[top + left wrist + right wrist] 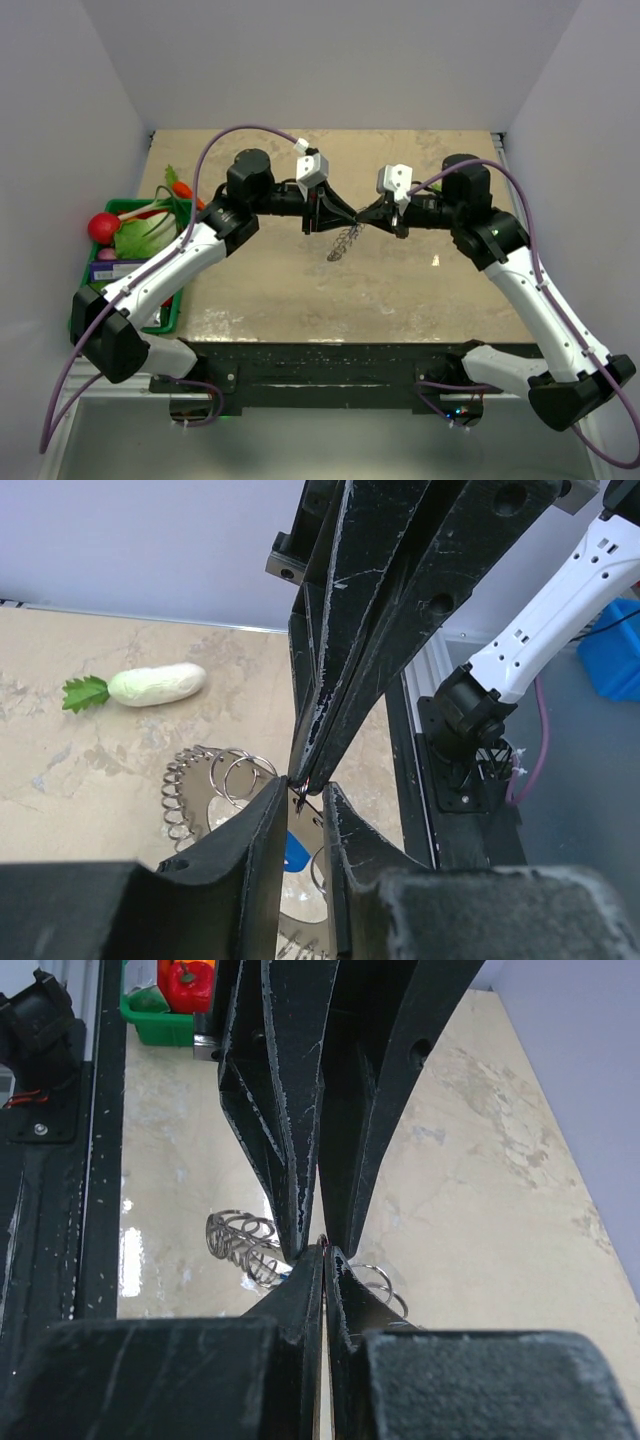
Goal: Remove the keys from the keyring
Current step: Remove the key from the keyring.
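Both grippers meet tip to tip above the middle of the table. The keyring (344, 241), a grey coiled loop, hangs below them; it also shows in the left wrist view (182, 792) and the right wrist view (240, 1240). Thin split rings (240, 773) hang beside it. The key's blue head (293, 852) shows between my left fingers, below them. My left gripper (305, 790) is nearly closed, with a thin ring of the bunch between its tips. My right gripper (325, 1250) is shut on a thin wire ring at the same spot.
A white radish (157, 684) with green leaves lies on the table beyond the bunch. A green tray (120, 215) of toy vegetables stands at the left edge, with a red pepper (187, 982) in it. The table's black rail (95, 1160) runs alongside.
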`<state>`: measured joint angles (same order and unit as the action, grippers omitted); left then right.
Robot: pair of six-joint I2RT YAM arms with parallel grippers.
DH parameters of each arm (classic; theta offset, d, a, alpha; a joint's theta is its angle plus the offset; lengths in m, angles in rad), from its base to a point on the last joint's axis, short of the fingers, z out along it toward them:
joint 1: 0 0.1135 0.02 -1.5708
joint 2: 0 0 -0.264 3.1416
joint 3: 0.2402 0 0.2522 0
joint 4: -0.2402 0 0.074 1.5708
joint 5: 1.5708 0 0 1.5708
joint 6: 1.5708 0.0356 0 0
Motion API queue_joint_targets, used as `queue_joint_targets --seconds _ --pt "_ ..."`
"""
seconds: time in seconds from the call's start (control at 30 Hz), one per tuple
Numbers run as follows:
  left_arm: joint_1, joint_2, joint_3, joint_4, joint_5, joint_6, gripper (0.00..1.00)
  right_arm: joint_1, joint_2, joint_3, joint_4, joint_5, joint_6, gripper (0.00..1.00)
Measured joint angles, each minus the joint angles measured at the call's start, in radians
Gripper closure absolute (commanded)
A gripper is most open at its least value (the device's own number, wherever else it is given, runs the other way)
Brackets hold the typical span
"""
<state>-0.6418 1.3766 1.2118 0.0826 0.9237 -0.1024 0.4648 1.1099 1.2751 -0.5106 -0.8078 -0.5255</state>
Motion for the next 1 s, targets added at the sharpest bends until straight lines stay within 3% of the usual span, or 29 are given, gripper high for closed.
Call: queue_joint_targets --seconds 0.17,0.27,0.43,0.53,0.8,0.9,1.0 --pt "0.000 0.000 0.000 -0.002 0.008 0.013 0.82 0.000 0.000 0.000 -0.002 -0.003 0.010 1.00" --pt "0.000 0.000 0.000 -0.003 0.014 0.018 0.66 0.000 0.000 0.003 -0.006 -0.004 0.017 1.00" --pt "-0.004 0.000 0.000 -0.002 0.039 0.018 0.61 0.000 0.000 0.010 -0.002 -0.003 0.025 1.00" --pt "-0.004 0.000 0.000 -0.001 0.044 0.018 0.71 0.000 0.000 0.012 0.000 -0.003 0.033 1.00" --pt "-0.002 0.000 0.000 -0.001 0.039 0.019 0.79 0.002 0.000 0.013 -0.002 -0.014 0.050 1.00" --pt "-0.002 0.000 0.000 0.002 0.039 0.019 0.67 0.001 0.000 0.015 -0.002 -0.017 0.058 1.00" --pt "-0.003 0.000 0.000 0.005 0.049 0.018 0.63 0.000 0.000 0.015 0.003 -0.015 0.062 1.00"
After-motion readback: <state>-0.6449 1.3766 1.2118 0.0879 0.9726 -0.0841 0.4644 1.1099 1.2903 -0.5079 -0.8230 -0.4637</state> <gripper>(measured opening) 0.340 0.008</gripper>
